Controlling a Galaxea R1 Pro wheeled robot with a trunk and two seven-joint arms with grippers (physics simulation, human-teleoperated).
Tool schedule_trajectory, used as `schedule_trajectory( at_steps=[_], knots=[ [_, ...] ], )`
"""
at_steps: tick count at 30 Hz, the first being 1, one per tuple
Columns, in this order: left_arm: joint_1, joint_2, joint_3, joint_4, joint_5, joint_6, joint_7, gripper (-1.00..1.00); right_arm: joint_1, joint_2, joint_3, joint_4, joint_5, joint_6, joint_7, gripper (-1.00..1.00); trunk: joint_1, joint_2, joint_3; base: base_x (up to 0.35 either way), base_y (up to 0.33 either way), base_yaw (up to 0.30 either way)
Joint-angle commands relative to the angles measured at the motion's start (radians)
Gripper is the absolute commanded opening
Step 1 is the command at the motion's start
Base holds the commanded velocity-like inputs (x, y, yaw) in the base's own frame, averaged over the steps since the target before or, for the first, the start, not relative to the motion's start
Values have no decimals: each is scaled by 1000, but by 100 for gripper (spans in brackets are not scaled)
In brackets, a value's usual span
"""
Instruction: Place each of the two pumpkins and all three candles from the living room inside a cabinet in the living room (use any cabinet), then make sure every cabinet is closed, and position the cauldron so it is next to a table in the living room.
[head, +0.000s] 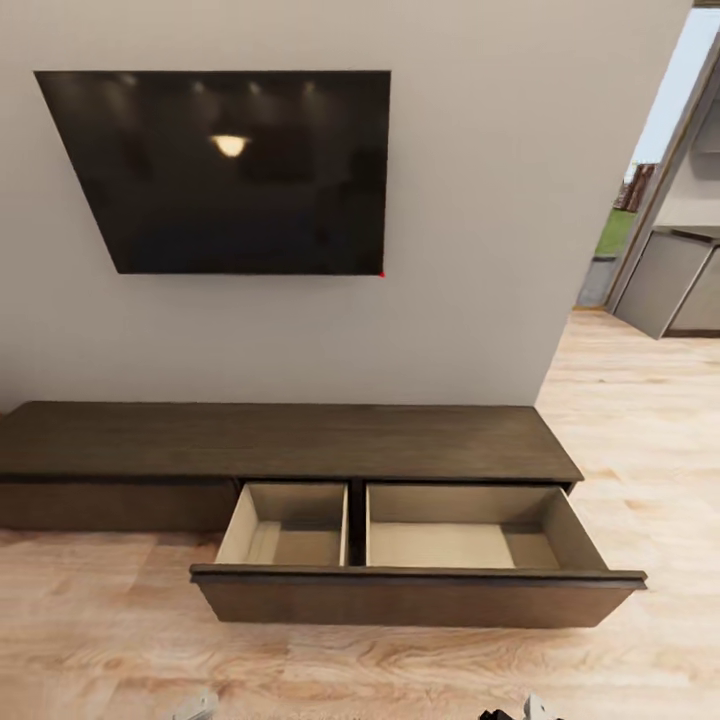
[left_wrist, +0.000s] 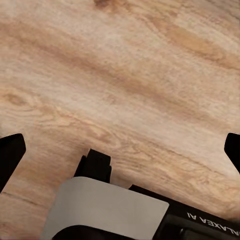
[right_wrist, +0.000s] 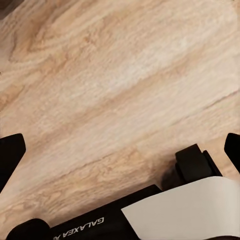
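Note:
The long low dark-brown cabinet (head: 290, 440) stands against the white wall. Its right-hand drawer (head: 420, 595) is pulled out and shows two pale wood compartments, both empty. The drawer front to the left (head: 115, 505) is closed. In the left wrist view my left gripper (left_wrist: 120, 152) is open over bare wood floor, its dark fingertips (left_wrist: 11, 154) far apart with nothing between them. My right gripper (right_wrist: 120, 152) is open over the floor in the same way. The pumpkins, the candles, the cauldron and the table are out of view.
A black TV screen (head: 225, 170) hangs on the wall above the cabinet. To the right, a doorway leads past the wall's corner to grey kitchen cupboards (head: 665, 285). Light wood floor (head: 640, 420) lies in front of and to the right of the cabinet.

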Motion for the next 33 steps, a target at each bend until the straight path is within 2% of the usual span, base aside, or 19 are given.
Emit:
schedule_trajectory(
  at_steps=[1,6,14,20,26,33],
  knots=[
    [-1,1,-7,-2,10,1,10,100,0,-1,8,-2,-8,3,-1,100,0,0,-1,-17,-22,287],
    [-1,1,-7,-2,11,1,9,100,0,16,9,14,-7,-70,-1,100,0,0,-4,-5,-6,287],
    [-1,1,-11,4,12,-2,3,100,0,20,10,28,-1,-89,-1,100,0,0,-8,0,0,287],
    [-1,1,-13,27,11,-44,0,100,0,22,10,28,77,-91,-1,100,0,0,-11,-27,0,287],
    [-1,1,-62,30,12,-63,0,100,0,22,8,28,90,-91,-1,100,0,0,-14,-58,0,287],
    [-1,2,-88,30,12,-97,0,100,0,22,8,28,91,-91,0,100,0,0,-17,-5,0,287]
  ],
)
